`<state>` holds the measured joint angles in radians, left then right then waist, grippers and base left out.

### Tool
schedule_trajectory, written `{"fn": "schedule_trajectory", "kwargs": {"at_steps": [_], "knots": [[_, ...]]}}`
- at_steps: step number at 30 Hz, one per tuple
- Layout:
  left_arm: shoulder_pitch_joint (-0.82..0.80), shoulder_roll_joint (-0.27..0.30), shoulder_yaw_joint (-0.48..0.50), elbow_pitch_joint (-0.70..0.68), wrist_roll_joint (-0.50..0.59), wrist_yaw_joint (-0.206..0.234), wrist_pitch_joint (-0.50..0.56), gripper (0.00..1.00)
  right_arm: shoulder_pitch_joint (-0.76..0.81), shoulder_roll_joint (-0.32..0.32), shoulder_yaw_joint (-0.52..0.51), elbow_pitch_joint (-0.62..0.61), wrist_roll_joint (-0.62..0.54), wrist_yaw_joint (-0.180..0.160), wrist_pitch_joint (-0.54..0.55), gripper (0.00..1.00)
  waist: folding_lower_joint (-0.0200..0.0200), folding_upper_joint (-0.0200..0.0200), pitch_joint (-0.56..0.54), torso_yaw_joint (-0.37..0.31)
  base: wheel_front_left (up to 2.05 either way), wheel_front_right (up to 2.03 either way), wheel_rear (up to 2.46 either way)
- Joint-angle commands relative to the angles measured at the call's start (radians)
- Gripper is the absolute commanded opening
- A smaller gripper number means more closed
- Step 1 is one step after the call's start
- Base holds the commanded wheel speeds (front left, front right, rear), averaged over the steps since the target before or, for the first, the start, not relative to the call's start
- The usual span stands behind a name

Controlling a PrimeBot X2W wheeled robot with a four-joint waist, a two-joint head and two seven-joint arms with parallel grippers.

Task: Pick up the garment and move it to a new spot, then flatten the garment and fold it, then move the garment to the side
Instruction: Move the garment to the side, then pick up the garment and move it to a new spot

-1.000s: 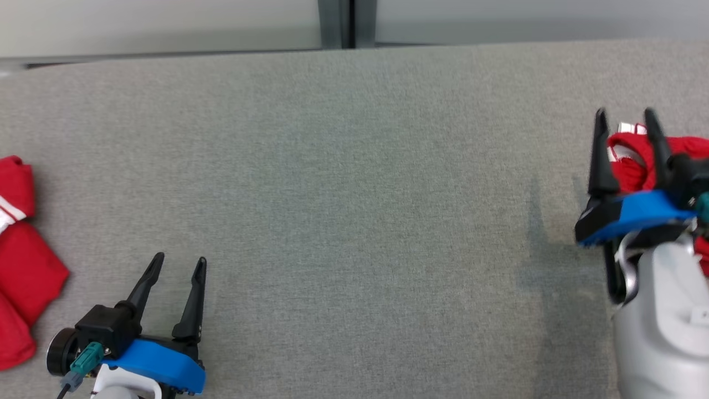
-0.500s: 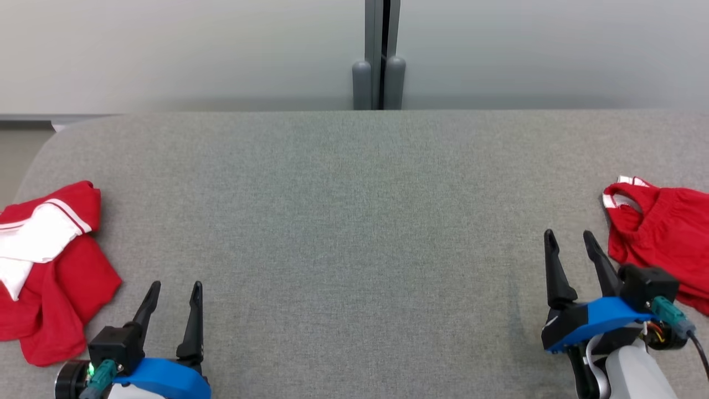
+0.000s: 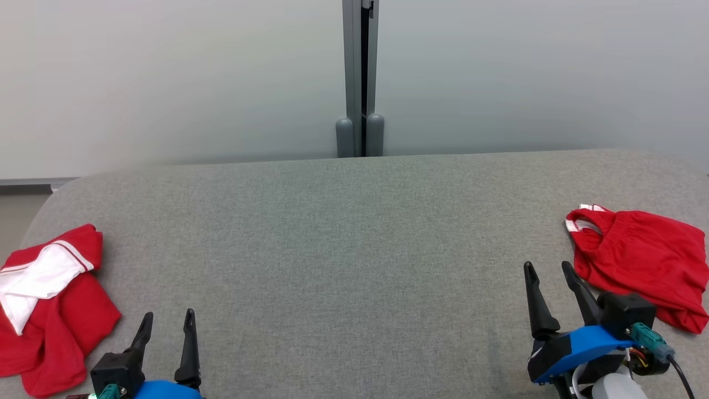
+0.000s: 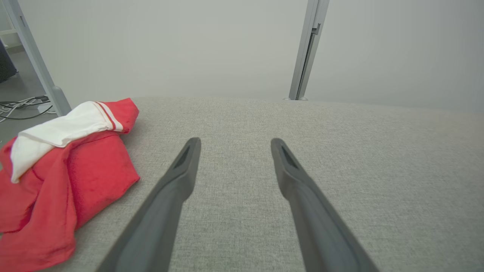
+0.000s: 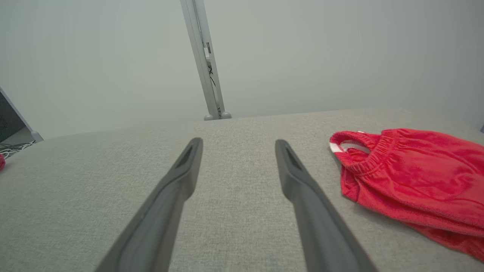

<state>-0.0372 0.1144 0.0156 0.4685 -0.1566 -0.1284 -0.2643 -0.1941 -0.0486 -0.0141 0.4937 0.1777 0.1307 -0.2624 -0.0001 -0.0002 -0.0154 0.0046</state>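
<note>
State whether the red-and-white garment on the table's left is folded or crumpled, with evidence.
Crumpled. The red-and-white garment lies bunched in uneven creases, its white part draped loosely over the red, outline irregular.

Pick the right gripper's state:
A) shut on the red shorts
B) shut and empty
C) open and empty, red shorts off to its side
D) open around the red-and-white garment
C: the right gripper has its fingers spread with only the grey fabric surface between them, and the red shorts lie apart to its right.
</note>
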Motion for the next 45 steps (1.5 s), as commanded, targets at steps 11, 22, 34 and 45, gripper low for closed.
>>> {"fn": "schedule_trajectory", "kwargs": {"at_steps": [11,22,34,45], "knots": [[0.008,-0.027,0.052,-0.006,0.043,0.001,0.000,1.00,0.028,-0.004,0.030,-0.019,-0.005,0.000,-0.003,1.00,0.0001,0.0002,-0.005,-0.001,0.00,0.00,0.00],[-0.015,-0.008,0.055,-0.020,0.027,-0.002,0.000,1.00,0.033,-0.003,0.054,-0.015,0.024,0.000,-0.003,1.00,0.0001,0.0002,0.030,0.154,0.00,0.00,0.00],[-0.028,0.029,0.075,0.010,-0.008,-0.003,0.000,1.00,-0.013,-0.004,0.099,0.021,0.065,0.000,-0.003,1.00,0.0001,0.0002,0.049,0.392,0.00,0.00,0.00],[-0.042,0.048,0.098,0.038,-0.044,-0.003,0.000,1.00,-0.044,-0.004,0.133,0.041,0.069,0.000,-0.003,1.00,0.0001,0.0002,0.072,0.456,0.00,0.00,0.00]]}}
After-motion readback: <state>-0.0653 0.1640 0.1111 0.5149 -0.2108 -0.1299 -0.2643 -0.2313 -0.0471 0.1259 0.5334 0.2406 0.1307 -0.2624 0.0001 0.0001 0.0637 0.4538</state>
